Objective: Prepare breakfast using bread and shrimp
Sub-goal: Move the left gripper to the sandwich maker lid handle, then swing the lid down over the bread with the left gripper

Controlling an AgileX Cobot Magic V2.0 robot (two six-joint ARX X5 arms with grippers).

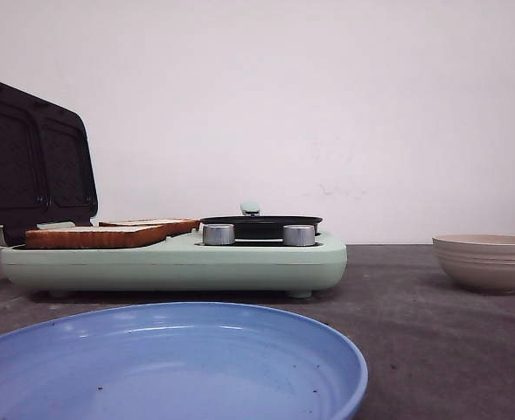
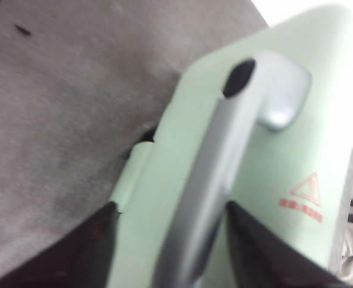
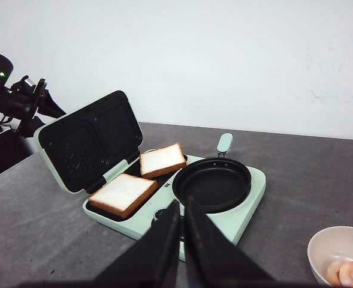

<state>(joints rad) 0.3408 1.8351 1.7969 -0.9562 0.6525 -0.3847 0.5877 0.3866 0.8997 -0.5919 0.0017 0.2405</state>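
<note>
Two slices of bread (image 3: 123, 192) (image 3: 162, 159) lie side by side on the dark plates of a mint-green breakfast maker (image 3: 236, 219); the front view shows them edge-on (image 1: 91, 234). Its lid (image 1: 30, 166) stands open. My left gripper (image 2: 171, 207) is open behind the lid, and the lid's grey handle (image 2: 218, 168) runs between its fingers with a gap on each side. My right gripper (image 3: 182, 204) is shut on nothing, above the table in front of the maker. The shrimp (image 3: 344, 273) lie in a pale bowl (image 3: 320, 246).
An empty black pan (image 3: 212, 183) sits on the maker's right half, behind two silver knobs (image 1: 219, 234). A blue plate (image 1: 344, 359) lies nearest the front edge. The bowl (image 1: 489, 262) stands to the right of the maker. The left arm (image 3: 11, 99) shows behind the lid.
</note>
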